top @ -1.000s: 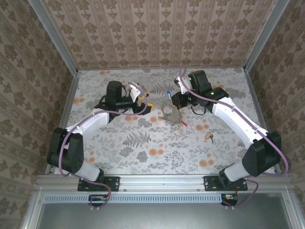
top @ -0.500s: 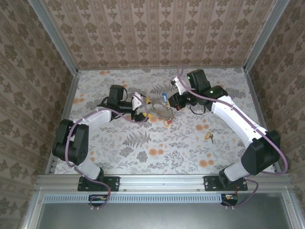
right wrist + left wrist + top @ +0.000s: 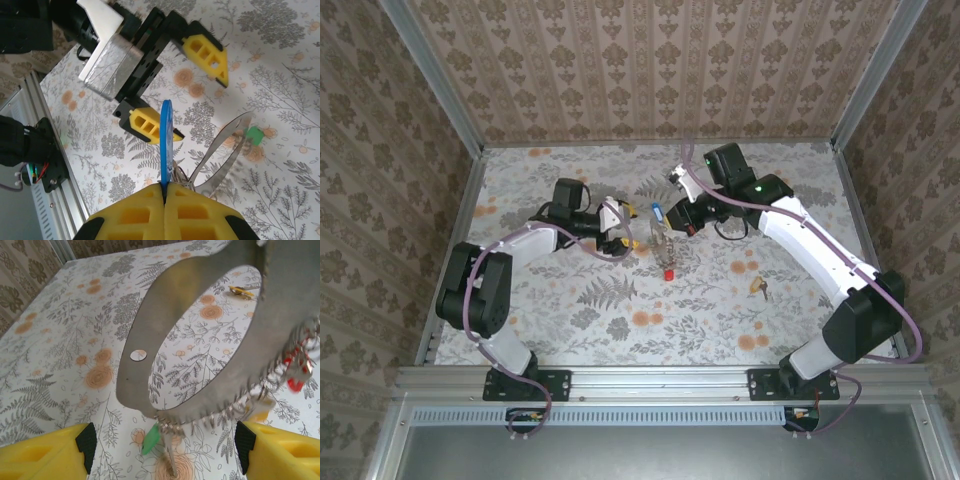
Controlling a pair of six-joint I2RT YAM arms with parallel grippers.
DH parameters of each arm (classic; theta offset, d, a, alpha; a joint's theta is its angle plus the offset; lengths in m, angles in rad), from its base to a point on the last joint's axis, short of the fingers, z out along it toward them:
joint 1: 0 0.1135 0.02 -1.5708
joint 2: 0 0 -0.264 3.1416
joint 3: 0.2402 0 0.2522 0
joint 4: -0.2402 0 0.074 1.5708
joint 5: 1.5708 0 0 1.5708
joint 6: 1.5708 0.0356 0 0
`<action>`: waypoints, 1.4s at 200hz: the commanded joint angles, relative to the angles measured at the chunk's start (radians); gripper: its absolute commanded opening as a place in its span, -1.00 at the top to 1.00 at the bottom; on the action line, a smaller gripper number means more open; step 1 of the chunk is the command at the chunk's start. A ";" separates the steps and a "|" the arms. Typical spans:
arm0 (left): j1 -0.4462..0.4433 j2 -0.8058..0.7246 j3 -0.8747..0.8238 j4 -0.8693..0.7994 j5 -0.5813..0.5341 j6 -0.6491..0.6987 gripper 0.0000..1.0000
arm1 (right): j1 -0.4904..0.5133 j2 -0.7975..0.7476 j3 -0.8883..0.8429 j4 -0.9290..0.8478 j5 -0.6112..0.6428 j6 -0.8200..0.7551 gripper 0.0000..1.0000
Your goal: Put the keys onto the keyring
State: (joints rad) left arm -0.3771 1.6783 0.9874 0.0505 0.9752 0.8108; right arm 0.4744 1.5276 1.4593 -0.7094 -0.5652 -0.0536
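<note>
My right hand point(image 3: 164, 189), clamped on the flat blue plastic-headed key point(image 3: 166, 130), has lifted the thin grey metal keyring point(image 3: 137, 375) off the desk point(image 3: 620, 310) and leftward. It now hangs in front of the spread fingers of my left hand point(image 3: 164, 452), ready for threading.

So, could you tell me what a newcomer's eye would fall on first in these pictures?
Probably the blue key, pinched edge-on between the yellow fingers of the right gripper in the middle of the workspace. Right beside it is the keyring, a grey metal loop with a green key and a red key on it. It sits in front of the left gripper, whose jaws stand open.
</note>
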 commanded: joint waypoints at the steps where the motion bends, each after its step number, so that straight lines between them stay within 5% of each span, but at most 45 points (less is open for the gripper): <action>1: 0.003 0.039 0.062 -0.045 0.065 0.065 -0.52 | 0.019 0.012 0.053 -0.032 -0.041 -0.049 1.00; 98: -0.041 0.148 0.150 -0.123 0.202 0.235 -0.56 | 0.035 0.001 0.042 -0.049 -0.052 -0.118 1.00; 196: -0.052 0.181 0.252 -0.379 0.280 0.478 -0.58 | 0.042 -0.174 -0.147 0.007 -0.105 -0.574 1.00; 280: -0.073 0.174 0.254 -0.399 0.283 0.504 -0.58 | 0.083 -0.174 -0.158 -0.015 -0.073 -0.718 1.00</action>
State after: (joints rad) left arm -0.4442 1.8469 1.2201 -0.3046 1.2095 1.2686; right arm 0.5423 1.3735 1.3045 -0.7189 -0.6205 -0.6758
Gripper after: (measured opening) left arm 0.790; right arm 0.058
